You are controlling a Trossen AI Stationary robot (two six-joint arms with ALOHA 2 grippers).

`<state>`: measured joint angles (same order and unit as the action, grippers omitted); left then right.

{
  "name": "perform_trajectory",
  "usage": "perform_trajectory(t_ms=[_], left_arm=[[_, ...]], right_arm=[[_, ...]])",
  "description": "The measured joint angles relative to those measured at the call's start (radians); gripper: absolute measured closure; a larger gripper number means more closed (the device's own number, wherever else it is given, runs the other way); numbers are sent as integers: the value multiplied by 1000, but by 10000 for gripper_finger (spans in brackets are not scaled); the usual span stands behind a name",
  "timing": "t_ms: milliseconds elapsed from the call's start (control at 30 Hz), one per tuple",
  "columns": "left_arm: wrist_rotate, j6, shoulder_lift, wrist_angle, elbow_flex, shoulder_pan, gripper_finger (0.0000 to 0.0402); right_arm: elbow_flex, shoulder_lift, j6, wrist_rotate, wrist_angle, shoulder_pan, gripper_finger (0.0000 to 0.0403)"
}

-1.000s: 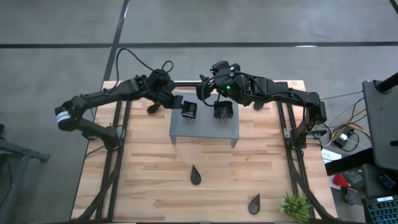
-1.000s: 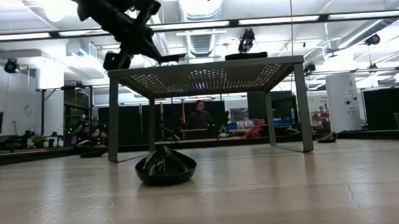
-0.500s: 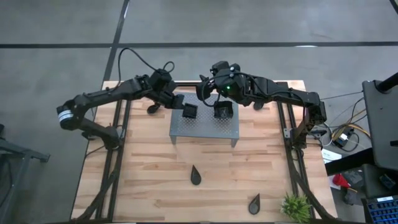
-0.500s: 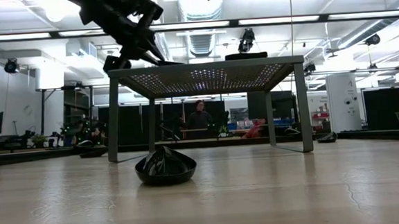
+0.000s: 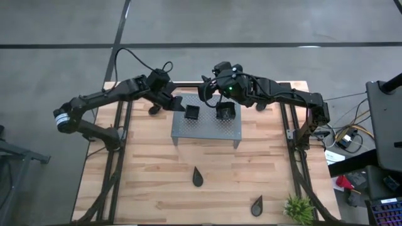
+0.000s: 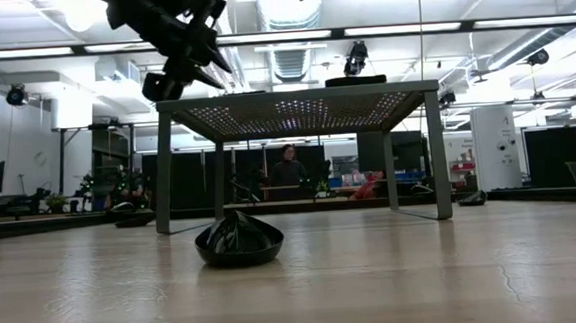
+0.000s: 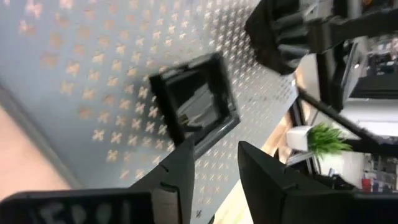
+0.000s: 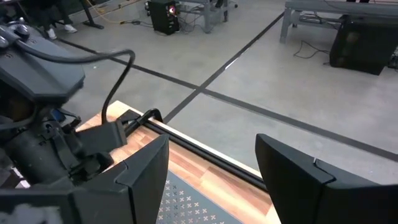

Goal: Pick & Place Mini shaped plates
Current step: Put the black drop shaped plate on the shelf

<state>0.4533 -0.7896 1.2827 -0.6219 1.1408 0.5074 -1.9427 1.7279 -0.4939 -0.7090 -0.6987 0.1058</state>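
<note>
On the perforated metal rack [image 5: 207, 127] at the back of the tabletop [image 5: 151, 182] I see two square mini plates: one [image 5: 191, 112] on its left part, one [image 5: 225, 111] to its right. Left tool [image 5: 174, 102] sits just beside the left plate, fingers parted, not touching it in the wrist view [image 7: 194, 103]. Right tool [image 5: 207, 90] hovers behind the rack, fingers wide, holding nothing. Four teardrop plates lie on the wood: one [image 5: 198, 177] mid-tabletop, one [image 5: 256, 204] at the front edge near the small plant [image 5: 299, 209], and two at the back, one on each side of the rack.
</note>
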Motion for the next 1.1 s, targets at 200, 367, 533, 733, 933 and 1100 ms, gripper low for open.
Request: perform_trajectory(t_ms=[200, 367, 533, 733, 933, 1100], left_arm=[[-88, 103, -40, -136, 0, 2, 282], [-236, 154, -77, -266, 0, 13, 282], [-300, 143, -120, -282, 0, 46, 282], [-257, 80, -127, -311, -58, 147, 282], [-181, 41, -136, -228, -171, 238, 282], [-219, 22, -143, -210, -268, 317, 282]], right_arm=[[0, 0, 0, 0, 0, -1, 165], [-3, 0, 29, 2, 0, 0, 166], [-31, 1, 138, 2, 2, 1, 166], [-81, 0, 315, 2, 2, 16, 175], [-106, 0, 462, 3, -4, 45, 176], [-111, 0, 479, 4, -34, 71, 175]])
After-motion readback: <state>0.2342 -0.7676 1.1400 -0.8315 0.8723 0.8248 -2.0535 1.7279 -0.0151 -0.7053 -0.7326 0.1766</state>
